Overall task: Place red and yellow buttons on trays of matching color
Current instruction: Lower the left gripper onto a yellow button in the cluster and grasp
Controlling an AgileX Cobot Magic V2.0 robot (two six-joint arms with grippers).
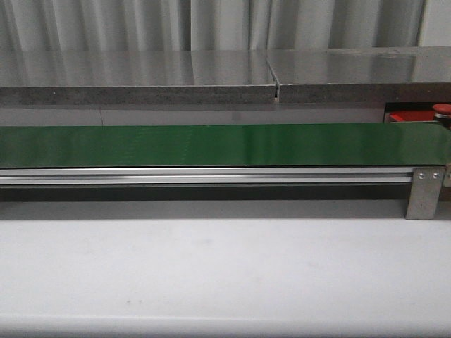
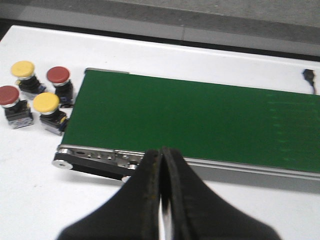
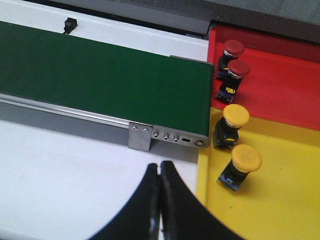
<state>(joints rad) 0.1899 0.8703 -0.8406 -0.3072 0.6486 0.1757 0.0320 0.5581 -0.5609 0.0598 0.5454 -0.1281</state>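
Observation:
In the left wrist view two red buttons [image 2: 58, 75] [image 2: 9, 95] and two yellow buttons [image 2: 23, 69] [image 2: 46, 102] stand on the white table beside the end of the green belt [image 2: 190, 120]. My left gripper [image 2: 161, 152] is shut and empty, over the belt's near rail. In the right wrist view two red buttons [image 3: 233, 48] [image 3: 239, 68] stand on the red tray [image 3: 280, 85], and two yellow buttons [image 3: 235, 115] [image 3: 246, 157] on the yellow tray [image 3: 280, 200]. My right gripper [image 3: 160, 166] is shut and empty over the white table. The front view shows a red button [image 1: 442, 109] and red tray [image 1: 405, 117] at far right.
The long green belt [image 1: 225, 144] on an aluminium rail [image 1: 204, 176] crosses the front view, with a metal bracket [image 1: 423, 193] at its right end. A grey shelf [image 1: 211, 77] runs behind it. A small black connector [image 3: 70, 23] lies on the table beyond the belt.

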